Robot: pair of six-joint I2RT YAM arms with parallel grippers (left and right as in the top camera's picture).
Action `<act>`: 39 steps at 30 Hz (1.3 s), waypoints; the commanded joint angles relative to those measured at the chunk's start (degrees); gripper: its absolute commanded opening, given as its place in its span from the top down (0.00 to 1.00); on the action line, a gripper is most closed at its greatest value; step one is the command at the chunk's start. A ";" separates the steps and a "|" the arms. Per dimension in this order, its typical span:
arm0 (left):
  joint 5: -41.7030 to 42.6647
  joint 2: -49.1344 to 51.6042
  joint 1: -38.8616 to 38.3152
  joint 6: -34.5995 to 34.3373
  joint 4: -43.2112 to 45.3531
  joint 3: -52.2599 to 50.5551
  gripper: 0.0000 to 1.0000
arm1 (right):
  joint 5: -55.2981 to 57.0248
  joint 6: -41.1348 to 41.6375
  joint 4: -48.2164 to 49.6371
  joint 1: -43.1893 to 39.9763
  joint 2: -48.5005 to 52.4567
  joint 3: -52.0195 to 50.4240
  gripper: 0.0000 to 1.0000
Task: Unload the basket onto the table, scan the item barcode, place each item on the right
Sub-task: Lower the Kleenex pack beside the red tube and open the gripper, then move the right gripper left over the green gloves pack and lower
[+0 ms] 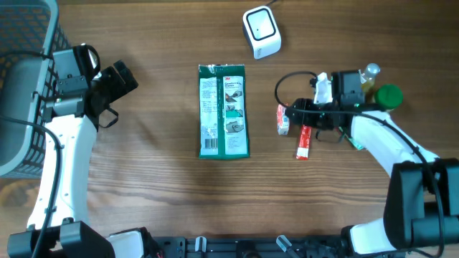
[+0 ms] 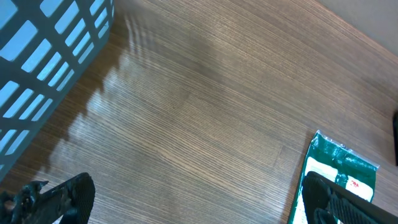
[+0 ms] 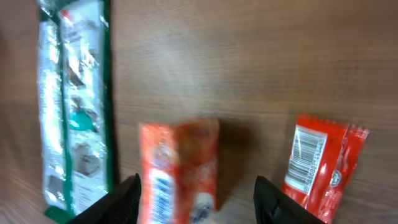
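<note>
Overhead, right half of the table [image 1: 158,193]: small orange box [image 1: 282,122], framed by the right gripper [image 1: 287,118]. From the right wrist view, blurred and hard to read; sits between the two fingers [image 3: 127,199], with bare wood showing on one side, so straddled and not clamped. Jaws apart, then, and nothing lifted. Just beside it, a red sachet [image 1: 304,142] with its barcode facing up; further left, a green packet [image 1: 224,111] lying flat mid-table. Behind the wrist, a green-capped bottle [image 1: 388,95].

Left gripper [image 1: 118,77]: spread wide, empty, parked near the grey basket [image 1: 21,107], well away from everything.

White scanner [image 1: 261,31]: at the far edge, well apart from the box.

Step in hand, by the look of it: letting go of the orange box, though which item counts cannot be told for certain. No barcode presented yet.

Next move calls for leaving the orange box and going over to the green packet. Worth watching: a light box tipping or sliding as the fingers leave it.
</note>
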 commanded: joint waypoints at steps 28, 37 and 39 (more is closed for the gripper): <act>0.26 -0.28 0.24 -0.50 0.17 0.55 0.00 | 33.77 7.72 -14.84 33.77 -6.25 16.44 0.00; 0.26 -0.28 0.24 -0.50 0.20 0.55 0.00 | 35.50 7.69 -15.17 33.77 -5.68 16.44 0.09; 0.26 -0.28 0.24 -0.50 0.17 0.55 0.00 | 36.74 7.76 -15.28 33.77 -5.03 16.44 0.09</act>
